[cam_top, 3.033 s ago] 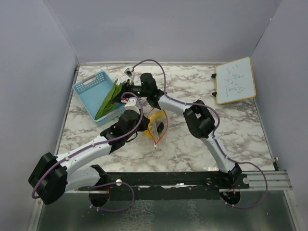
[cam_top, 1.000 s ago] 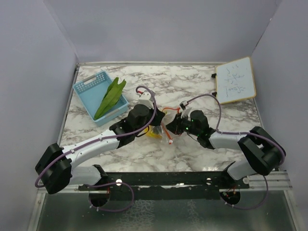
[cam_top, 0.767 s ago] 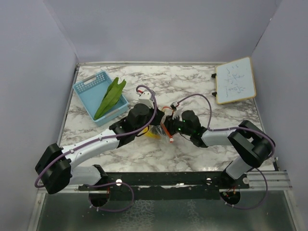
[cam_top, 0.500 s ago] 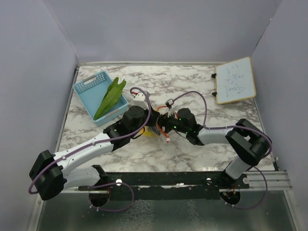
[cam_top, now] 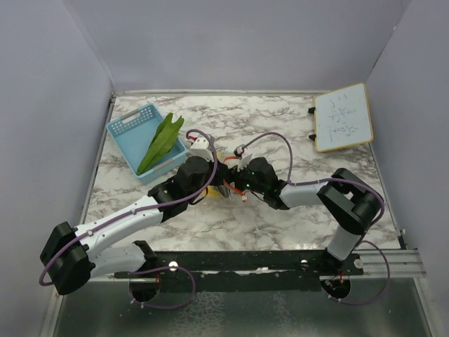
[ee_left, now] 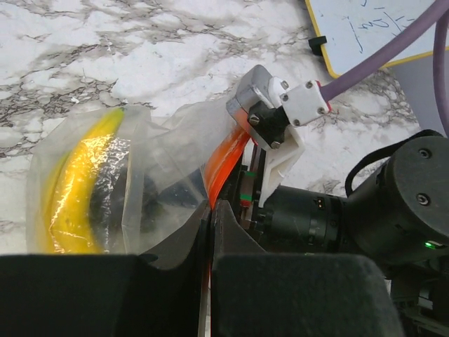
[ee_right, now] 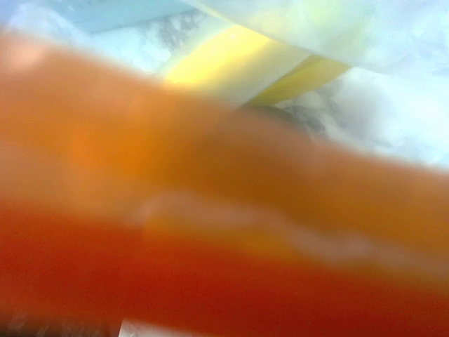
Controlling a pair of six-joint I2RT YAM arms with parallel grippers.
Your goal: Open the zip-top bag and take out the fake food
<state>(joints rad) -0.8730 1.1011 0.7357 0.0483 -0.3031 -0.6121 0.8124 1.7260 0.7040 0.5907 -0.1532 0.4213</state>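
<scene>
**Bag-opening step, both arms meeting at the middle of the marble surface (cam_top: 280, 126).** The left hand (ee_left: 210, 232) is pinching the zip-top bag (ee_left: 175, 140), with its fingers together on the film just where the orange-red zip strip (ee_left: 223, 158) is running down between them. The right hand (cam_top: 235, 186) is pressing in from the right, touching or nearly touching the same strip. Its own camera is showing only an orange blur, so whether it is apart or clamped cannot be told.

The bag is lying between the two hands. It is holding a yellow toy banana (ee_left: 74, 186) and what is probably a small dark piece (ee_left: 151, 203) beside it. The green leafy piece (cam_top: 161, 139) is lying in the light-blue basket (cam_top: 126, 125) at the far left, so the removal appears to be partly done.

**Risks.**
- The floppy film could be slipping out of the left pinch if the right hand is pulling across the strip rather than along the opening.
- The bag could then be collapsing over the banana.
- The hands are crowding one spot and could be knocking each other.
</scene>
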